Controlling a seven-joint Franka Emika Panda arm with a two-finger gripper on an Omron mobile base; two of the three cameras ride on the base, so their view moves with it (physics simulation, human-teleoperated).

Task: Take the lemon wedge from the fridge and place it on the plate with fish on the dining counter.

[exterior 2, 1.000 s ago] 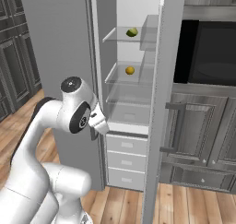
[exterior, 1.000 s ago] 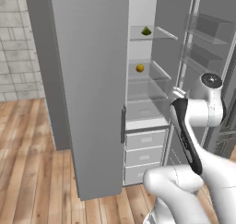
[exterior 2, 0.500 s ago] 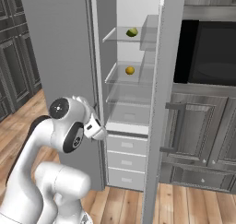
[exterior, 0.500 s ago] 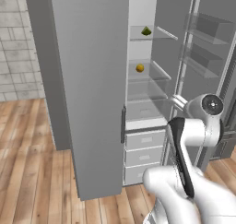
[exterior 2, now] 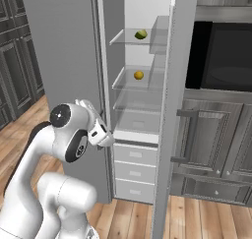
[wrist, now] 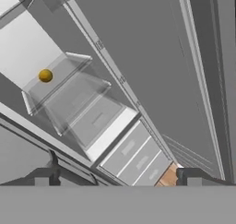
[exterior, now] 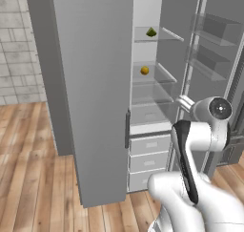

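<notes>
Left base view showed the fridge (exterior: 95, 92) standing with only its right door swung wide, which I judged to be why the white shelved interior lay exposed to the arm: the fetching step could not begin otherwise. On the top glass shelf sat the lemon wedge (exterior: 151, 32), a small yellow-green piece resting near the shelf's middle, and on the shelf below it lay a round orange-yellow fruit (exterior: 144, 70), apart from the wedge and not the thing wanted. Right base view gave the same order from the other side, the lemon wedge (exterior 2: 141, 34) above and the round fruit (exterior 2: 139, 75) beneath, with white drawers (exterior 2: 135, 171) stacked at the bottom of the cabinet. The pincer (exterior 2: 104, 139) hung low at the arm's end, just beside the open compartment at about the height of the lowest shelf, so the wedge lay well above it and further inside. From the hand view, rolled to a slant, the two dark fingertips (wrist: 41, 177) stood far apart at the bottom edge with nothing between them, so the pincer was spread and empty; the round fruit (wrist: 45, 75) appeared ahead on its shelf. I judged that the hand was held folded low and would need to rise to the top shelf.
</notes>
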